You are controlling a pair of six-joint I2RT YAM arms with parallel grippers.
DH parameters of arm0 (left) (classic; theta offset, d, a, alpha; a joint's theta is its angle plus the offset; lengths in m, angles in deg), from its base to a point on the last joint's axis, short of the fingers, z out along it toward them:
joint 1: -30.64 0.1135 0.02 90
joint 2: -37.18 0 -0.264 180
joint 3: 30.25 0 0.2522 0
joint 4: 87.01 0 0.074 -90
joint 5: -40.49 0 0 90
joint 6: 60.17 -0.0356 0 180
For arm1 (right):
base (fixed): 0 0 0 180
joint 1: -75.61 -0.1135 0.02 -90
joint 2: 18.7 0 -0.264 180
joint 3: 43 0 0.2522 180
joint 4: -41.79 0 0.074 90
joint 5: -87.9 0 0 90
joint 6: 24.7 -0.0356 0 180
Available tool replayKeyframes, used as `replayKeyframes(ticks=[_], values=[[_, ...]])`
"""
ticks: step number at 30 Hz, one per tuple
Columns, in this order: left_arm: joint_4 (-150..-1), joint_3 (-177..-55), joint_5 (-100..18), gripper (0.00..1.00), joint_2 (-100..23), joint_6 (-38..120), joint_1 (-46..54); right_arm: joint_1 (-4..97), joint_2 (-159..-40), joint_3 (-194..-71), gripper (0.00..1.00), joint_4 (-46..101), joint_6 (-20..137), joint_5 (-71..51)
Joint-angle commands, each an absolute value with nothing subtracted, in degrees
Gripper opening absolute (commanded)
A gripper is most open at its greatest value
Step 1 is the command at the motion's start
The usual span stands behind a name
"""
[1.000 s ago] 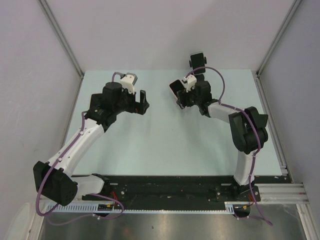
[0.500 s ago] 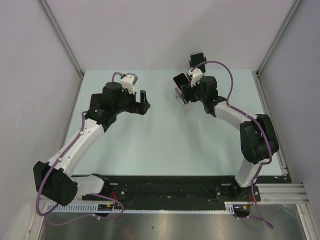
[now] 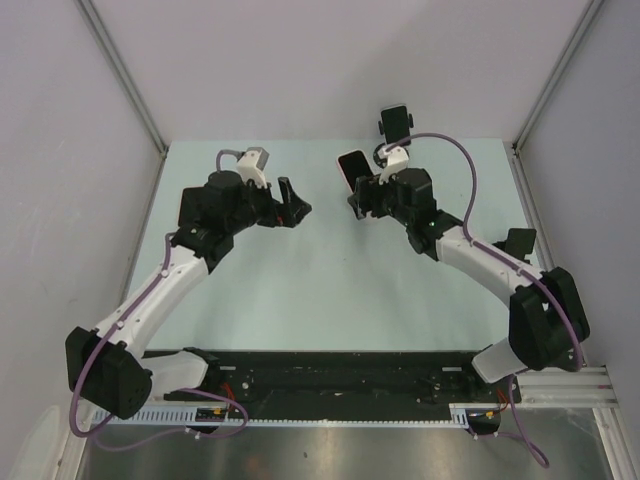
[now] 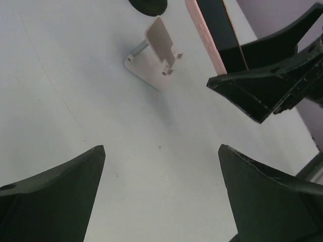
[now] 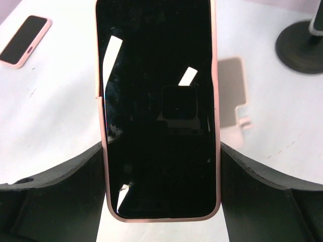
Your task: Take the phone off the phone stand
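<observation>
The phone (image 5: 159, 111), black-screened in a pink case, is gripped at its lower sides by my right gripper (image 5: 161, 146) and held up off the white phone stand (image 5: 234, 101), which stands empty behind it. In the top view the phone (image 3: 352, 165) rises above my right gripper (image 3: 368, 192) at the table's back middle. The left wrist view shows the empty stand (image 4: 151, 60) and the phone (image 4: 214, 35) to its right, apart from it. My left gripper (image 3: 295, 200) is open and empty, left of the stand, above bare table (image 4: 161, 151).
A second phone on a holder (image 3: 395, 120) with a round black base (image 5: 303, 48) stands at the back edge. Another pink-cased phone (image 5: 22, 40) lies flat on the table. Side walls and rails bound the table.
My right gripper has raised the phone clear of the stand while the right elbow swung outward. My left gripper has swung a little right toward the stand, still open.
</observation>
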State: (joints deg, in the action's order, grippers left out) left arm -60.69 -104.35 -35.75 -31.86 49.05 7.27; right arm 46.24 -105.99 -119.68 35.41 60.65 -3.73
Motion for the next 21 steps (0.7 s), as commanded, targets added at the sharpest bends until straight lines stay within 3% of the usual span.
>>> replayKeyframes(ticks=[1, 12, 21], values=[[-70.16, -101.59, -34.48, 1.00, -28.57, 59.35, 5.42, 42.31, -98.43, -115.66, 0.24, 40.59, 50.37, 1.93], [-83.00, -93.94, -45.29, 0.98, -26.98, 70.25, -4.68, 31.76, -86.65, -101.95, 0.24, 46.57, 40.78, 11.17], [-85.37, -93.93, -46.44, 0.86, -31.28, 73.24, -9.25, 29.82, -80.93, -96.76, 0.24, 49.73, 38.58, 13.81]])
